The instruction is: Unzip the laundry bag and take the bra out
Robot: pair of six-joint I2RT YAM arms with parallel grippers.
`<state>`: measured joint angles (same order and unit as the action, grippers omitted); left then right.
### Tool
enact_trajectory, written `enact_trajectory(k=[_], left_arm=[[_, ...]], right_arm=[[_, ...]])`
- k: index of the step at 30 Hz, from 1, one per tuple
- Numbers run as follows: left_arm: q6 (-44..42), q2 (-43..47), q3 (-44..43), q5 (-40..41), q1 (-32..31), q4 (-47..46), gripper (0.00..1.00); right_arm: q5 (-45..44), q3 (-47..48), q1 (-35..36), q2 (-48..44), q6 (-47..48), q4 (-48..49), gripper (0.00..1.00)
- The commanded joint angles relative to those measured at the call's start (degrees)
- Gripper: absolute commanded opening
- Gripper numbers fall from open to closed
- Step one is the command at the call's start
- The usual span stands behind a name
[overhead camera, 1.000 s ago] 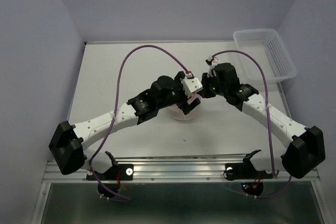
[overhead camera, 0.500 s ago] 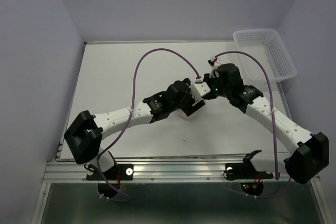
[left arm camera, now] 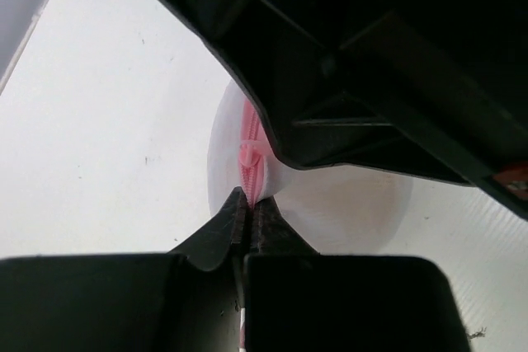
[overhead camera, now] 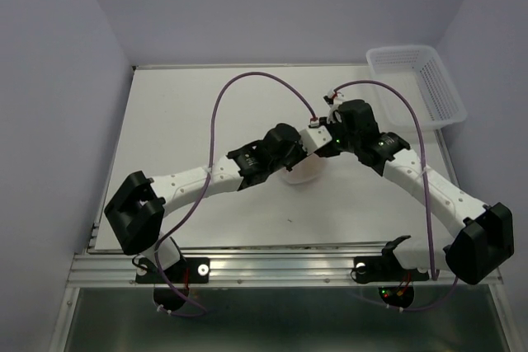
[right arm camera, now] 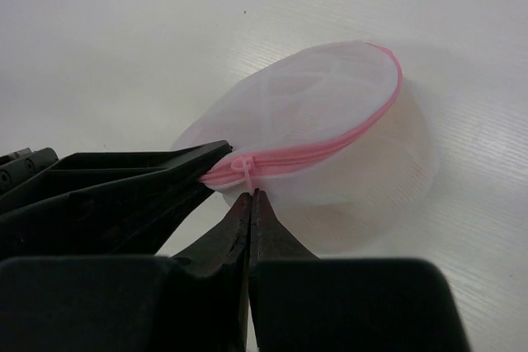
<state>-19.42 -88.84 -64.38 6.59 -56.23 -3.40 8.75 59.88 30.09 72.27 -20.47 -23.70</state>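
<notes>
The left gripper [left arm camera: 249, 204] was clenched on the pink zipper rim of the small round white mesh pouch [right arm camera: 330, 113], which was held up above the white table [overhead camera: 181, 121]. The right gripper [right arm camera: 250, 198], pressed shut, touched the pink zipper pull [right arm camera: 239, 164]; whether it pinched it was unclear. From above, both arms hid most of the pouch; its contents were indistinct.

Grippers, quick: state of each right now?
Left gripper: closed, pinching the pink zipper rim of the round white mesh laundry bag.
Right gripper: closed at its pink zipper pull; grip unclear.
</notes>
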Motion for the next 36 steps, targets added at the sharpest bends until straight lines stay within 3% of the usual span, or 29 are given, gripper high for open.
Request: enact_trajectory(k=[1, 5, 12, 20, 23, 28, 36], left_arm=[[-3.8, 1.9, -1.4, -0.5, -0.2, -2.2, 0.0], [-6.8, 4.0, 1.4, -2.3, -0.2, -1.3, 0.0], [-14.2, 11.1, 7.5, -6.2, -0.3, -2.4, 0.0], [-21.1, 20.9, 17.1, -10.5, -0.3, -15.0, 0.0], [-22.8, 22.9, 18.8, -11.4, -0.2, -15.6, 0.0], [-23.0, 24.6, 20.3, -12.1, 0.4, -16.6, 0.0], [-20.3, 21.7, 21.7, -13.2, 4.4, -18.6, 0.0]], right_arm=[[-6.7, 3.7, 0.1, 0.9, 2.7, -0.8, 0.01], [-15.7, 5.6, 0.1, 1.9, 4.1, -2.9, 0.01], [-22.6, 6.9, -1.0, 3.8, 6.8, -5.1, 0.01], [-14.7, 3.4, -2.1, 8.8, 11.0, 0.9, 0.01], [-12.4, 1.1, -3.8, 9.9, 11.9, 6.1, 0.01], [0.6, -6.3, -7.3, 12.4, 12.1, 18.0, 0.01], [1.1, -5.7, -7.3, 8.9, 12.4, 19.0, 0.01]])
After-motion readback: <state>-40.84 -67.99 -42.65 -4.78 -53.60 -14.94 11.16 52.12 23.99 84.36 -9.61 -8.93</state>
